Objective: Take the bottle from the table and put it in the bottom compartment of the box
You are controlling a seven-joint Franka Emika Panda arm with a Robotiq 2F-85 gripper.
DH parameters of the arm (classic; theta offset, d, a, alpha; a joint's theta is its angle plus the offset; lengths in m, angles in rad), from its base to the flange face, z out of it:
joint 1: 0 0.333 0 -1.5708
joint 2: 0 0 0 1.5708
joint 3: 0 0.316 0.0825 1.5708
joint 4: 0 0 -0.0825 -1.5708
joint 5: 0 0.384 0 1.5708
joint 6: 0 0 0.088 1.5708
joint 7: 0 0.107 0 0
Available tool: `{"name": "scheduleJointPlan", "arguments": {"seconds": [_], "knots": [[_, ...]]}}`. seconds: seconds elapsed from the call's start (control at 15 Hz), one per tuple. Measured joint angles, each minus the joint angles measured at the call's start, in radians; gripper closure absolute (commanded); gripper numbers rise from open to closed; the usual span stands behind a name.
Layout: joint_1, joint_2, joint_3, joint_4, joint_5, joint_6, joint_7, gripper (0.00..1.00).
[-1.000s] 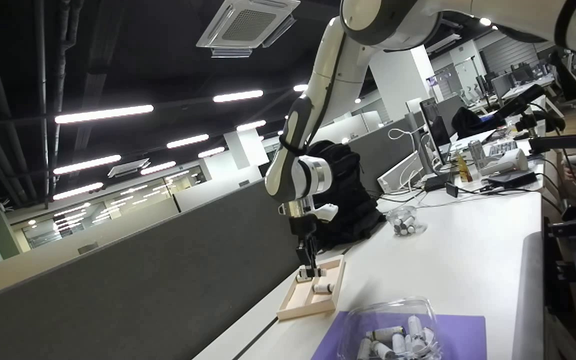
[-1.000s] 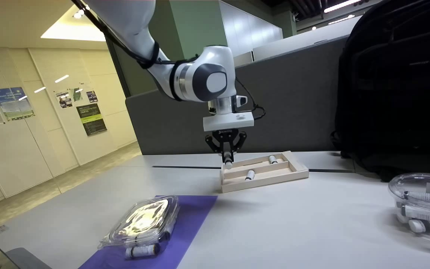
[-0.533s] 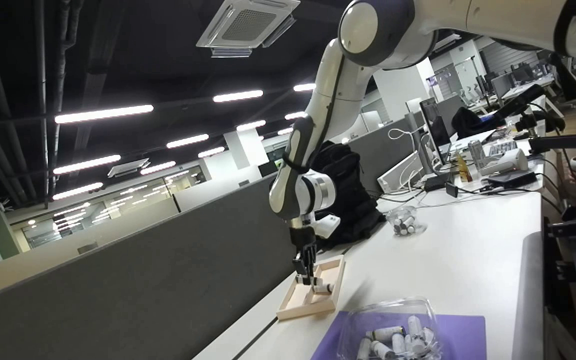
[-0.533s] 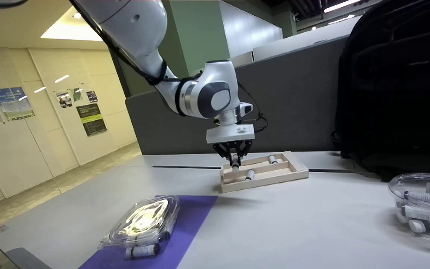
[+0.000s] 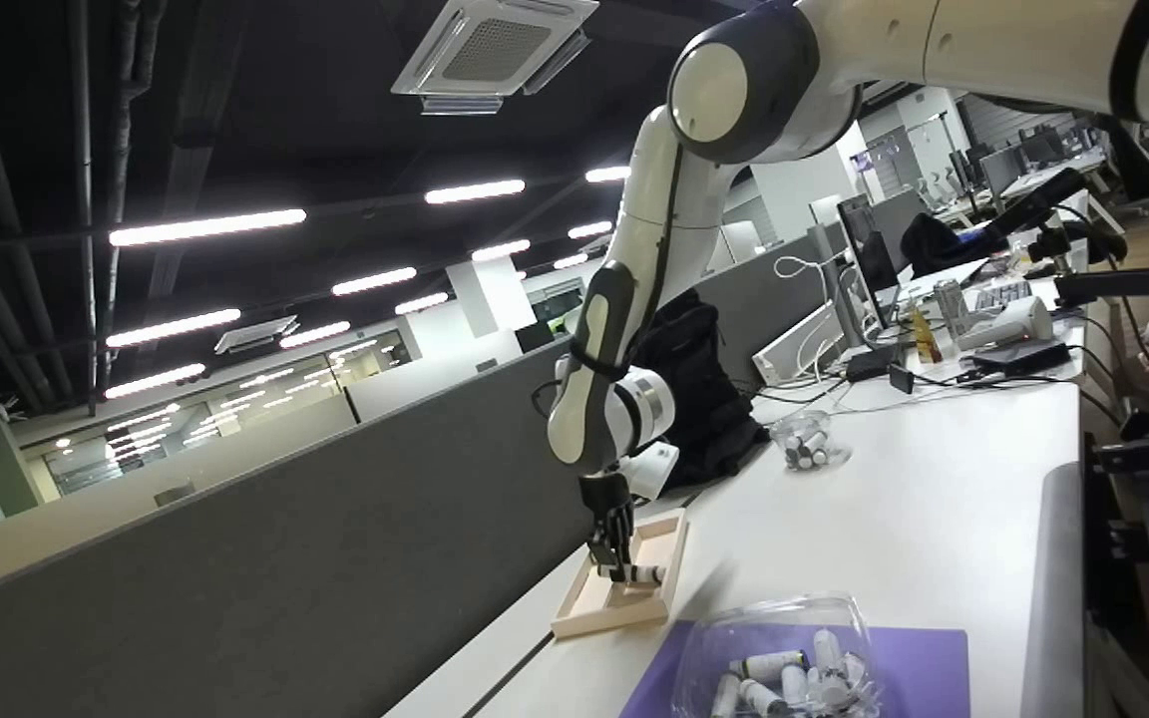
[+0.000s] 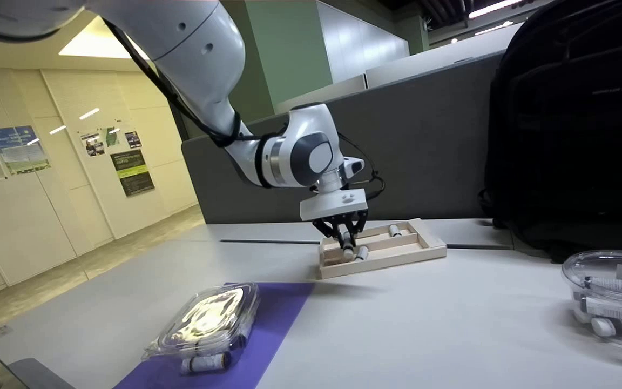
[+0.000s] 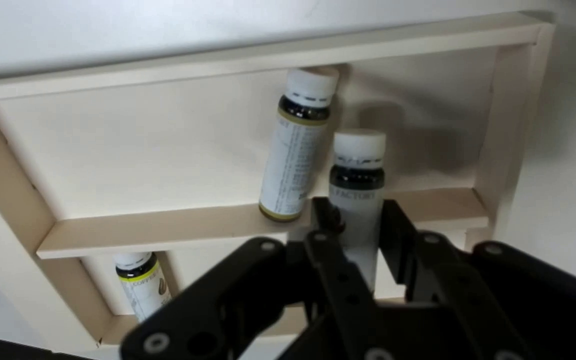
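Note:
My gripper (image 7: 357,210) is shut on a white-labelled bottle (image 7: 358,192) with a white cap, held lying crosswise over the wooden box. The box's rim (image 7: 248,59) and front wall (image 6: 386,264) show; it stands on the white table (image 6: 424,324). The held bottle crosses above the long divider, its cap over the wider compartment, where its shadow falls. A similar bottle (image 7: 295,155) lies in that compartment just beside it. A yellow-banded bottle (image 7: 143,287) lies in the narrower compartment. In both exterior views the gripper (image 6: 346,240) (image 5: 614,570) is low over the box.
A purple mat (image 6: 284,313) bears a transparent square container (image 6: 208,324) with several bottles. A round transparent tub (image 6: 613,302) with more bottles stands on the table. A black backpack (image 6: 570,135) leans by the dark grey partition (image 6: 424,162) behind the box.
The arm has lowered the held bottle closer into the box and moved it beside the bottle lying in the wider compartment. The gripper has stayed shut on it.

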Motion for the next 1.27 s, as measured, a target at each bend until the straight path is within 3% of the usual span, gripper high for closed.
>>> {"name": "scheduleJointPlan", "arguments": {"seconds": [0.4,0.87,1.27], "knots": [[0.005,0.012,0.006,0.011,-0.018,-0.002,0.019,0.02],[-0.028,-0.075,0.096,-0.019,-0.004,-0.005,0.015,0.0],[-0.044,-0.286,0.134,-0.221,0.055,-0.047,0.016,0.0]]}}
